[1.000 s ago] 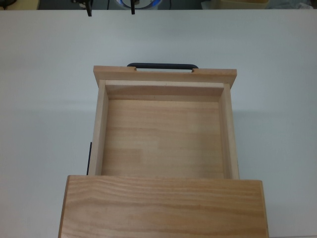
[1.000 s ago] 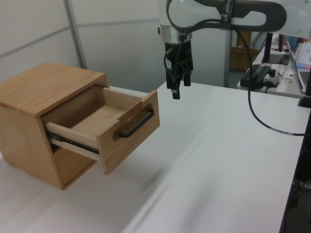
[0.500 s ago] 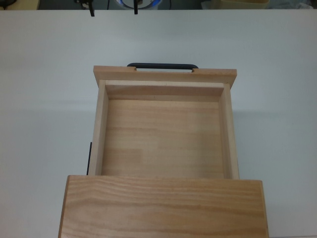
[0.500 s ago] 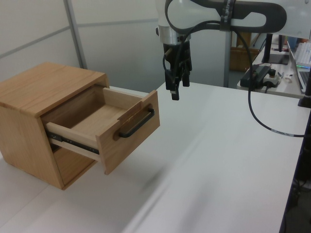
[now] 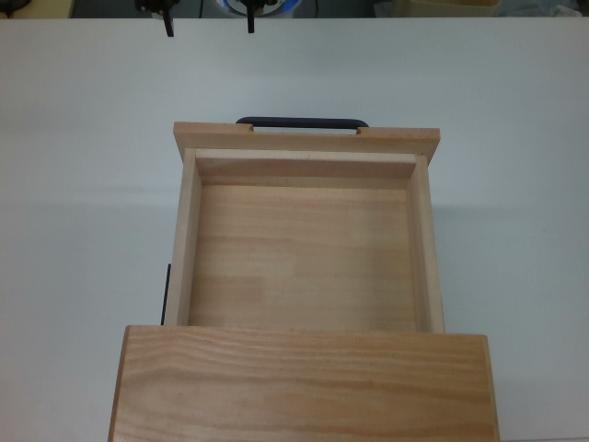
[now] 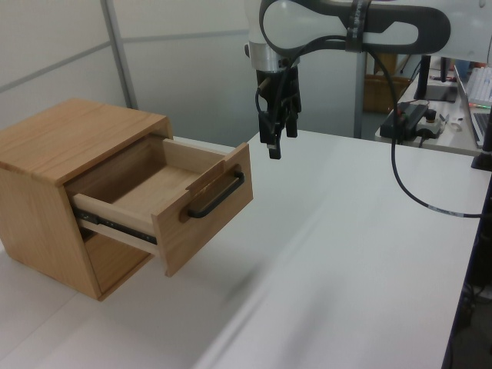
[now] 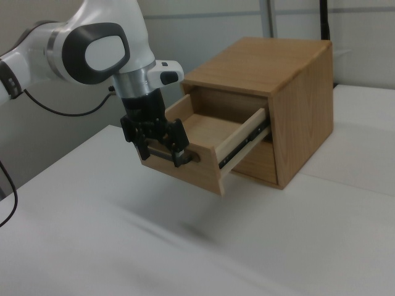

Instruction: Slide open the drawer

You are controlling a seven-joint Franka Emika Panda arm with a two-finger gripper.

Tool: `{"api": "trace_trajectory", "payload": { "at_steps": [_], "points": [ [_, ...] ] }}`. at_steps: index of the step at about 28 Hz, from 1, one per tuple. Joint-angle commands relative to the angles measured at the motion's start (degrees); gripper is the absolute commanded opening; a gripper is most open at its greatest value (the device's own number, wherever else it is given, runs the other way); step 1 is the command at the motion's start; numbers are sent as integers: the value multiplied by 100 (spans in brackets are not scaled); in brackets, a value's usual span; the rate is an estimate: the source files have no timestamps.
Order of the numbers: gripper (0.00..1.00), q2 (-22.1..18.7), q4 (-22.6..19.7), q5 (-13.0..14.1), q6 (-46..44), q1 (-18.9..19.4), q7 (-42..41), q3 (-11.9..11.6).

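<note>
pine drawer (image 5: pixel 304 258) pulled out, empty

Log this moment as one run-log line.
drawer: open, empty | handle: free | tool: above table, off handle, holding nothing

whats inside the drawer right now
Nothing shows inside the drawer: the top view has only its bare wooden floor. The rear strip of it is covered by the cabinet top, so that part cannot be checked.
</note>
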Motion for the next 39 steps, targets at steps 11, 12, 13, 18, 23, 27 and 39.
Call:
{"api": "trace_trajectory", "payload": {
  "at_steps": [11,12,13,18,23,27,39],
  "points": [
    [100,107,97,-102,79,153,128,-6],
    [100,133,97,-110,79,153,128,-6],
    [100,151,97,-119,79,153,128,-6],
    [100,168,97,-111,79,161,128,-6],
    [100,160,97,-102,88,179,128,11],
    [100,177,97,-154,88,205,128,20],
    [100,230,97,-269,88,311,154,20]
  ]
}}
